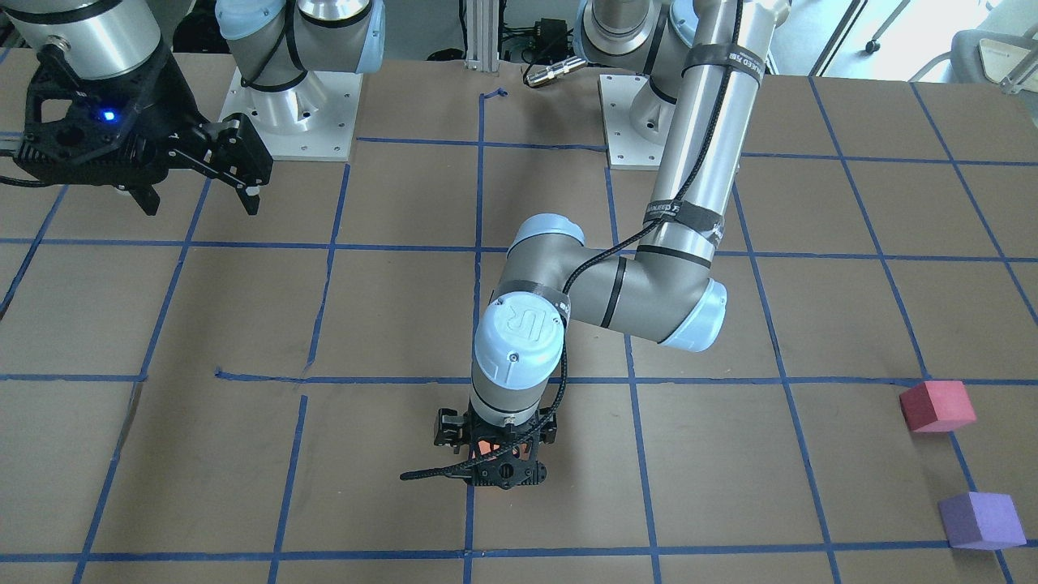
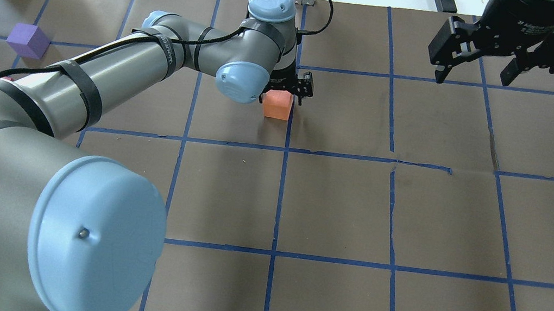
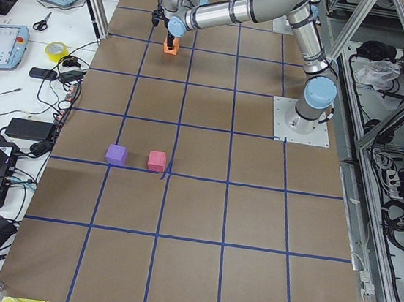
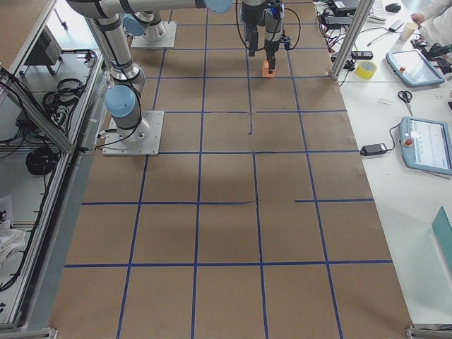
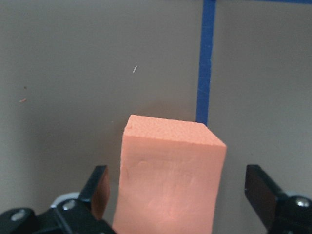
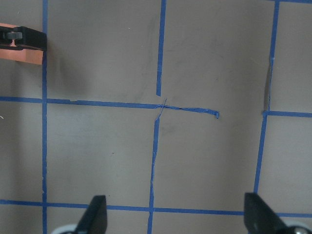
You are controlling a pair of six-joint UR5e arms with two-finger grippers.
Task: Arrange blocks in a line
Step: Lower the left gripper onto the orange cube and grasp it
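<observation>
Three matte cubes: the orange block [image 5: 170, 175] stands inside the wide-spread left gripper [image 5: 180, 187], not touched; pink block [image 1: 937, 405] and purple block [image 1: 981, 521] lie near each other. The right gripper [image 6: 175, 204] is also wide.

Left arm [image 1: 697, 146] and right arm [image 1: 89, 32]: silver-grey tubes, pale blue joint caps, one embossed UR. A black braided cable [image 1: 608, 251], banded on, follows the left. The black right gripper [image 1: 201, 199] shows a blue light.

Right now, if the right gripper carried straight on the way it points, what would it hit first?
The right gripper would likely meet the table near a tape crossing; nothing lies between its open fingers.
</observation>
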